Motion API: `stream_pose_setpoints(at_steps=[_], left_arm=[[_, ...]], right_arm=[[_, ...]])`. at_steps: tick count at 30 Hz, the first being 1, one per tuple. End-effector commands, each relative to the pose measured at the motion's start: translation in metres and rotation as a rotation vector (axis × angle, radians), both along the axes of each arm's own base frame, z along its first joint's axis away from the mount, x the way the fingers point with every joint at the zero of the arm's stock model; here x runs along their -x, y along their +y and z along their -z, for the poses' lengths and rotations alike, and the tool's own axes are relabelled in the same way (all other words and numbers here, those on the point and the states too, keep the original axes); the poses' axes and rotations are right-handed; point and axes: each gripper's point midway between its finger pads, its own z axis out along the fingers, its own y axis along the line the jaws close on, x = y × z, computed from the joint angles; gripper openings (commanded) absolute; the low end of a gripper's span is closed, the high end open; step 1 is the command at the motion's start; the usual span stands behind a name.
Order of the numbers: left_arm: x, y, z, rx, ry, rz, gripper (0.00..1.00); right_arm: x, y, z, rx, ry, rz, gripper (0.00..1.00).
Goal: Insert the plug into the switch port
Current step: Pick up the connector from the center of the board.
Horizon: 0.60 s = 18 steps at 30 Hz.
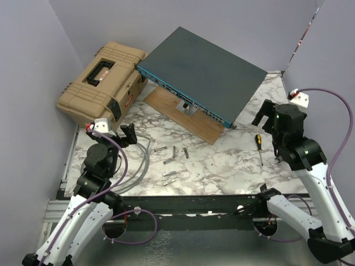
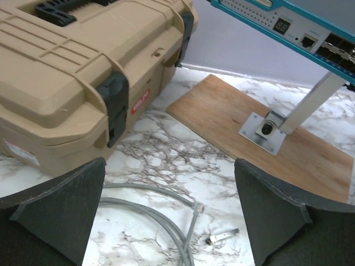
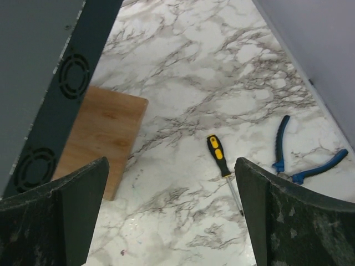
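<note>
The switch (image 1: 205, 69) is a flat dark grey-teal box propped on a slant at the back, its blue socket face (image 1: 186, 101) toward me. That face also shows in the left wrist view (image 2: 288, 27). A grey cable (image 1: 142, 160) lies on the marble at the left, and its plug end (image 2: 198, 209) rests on the table. My left gripper (image 1: 128, 134) is open and empty above the cable (image 2: 150, 213), well short of the switch. My right gripper (image 1: 265, 117) is open and empty beside the switch's right end, whose vented side (image 3: 66, 83) shows in the right wrist view.
A tan toolbox (image 1: 102, 83) stands at the back left. A wooden board (image 1: 183, 113) with a metal bracket (image 2: 265, 132) lies under the switch. Several small metal modules (image 1: 172, 162) lie mid-table. A yellow-black screwdriver (image 3: 217, 155) and blue pliers (image 3: 302, 160) lie at the right.
</note>
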Motion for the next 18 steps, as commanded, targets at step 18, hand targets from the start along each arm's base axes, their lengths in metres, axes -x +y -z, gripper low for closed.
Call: stream_pose_setpoints(at_steps=[18], left_arm=[[-0.011, -0.090, 0.018, 0.075, 0.274, 0.391, 0.99]], right_arm=[[0.013, 0.091, -0.071, -0.069, -0.160, -0.599, 1.00]])
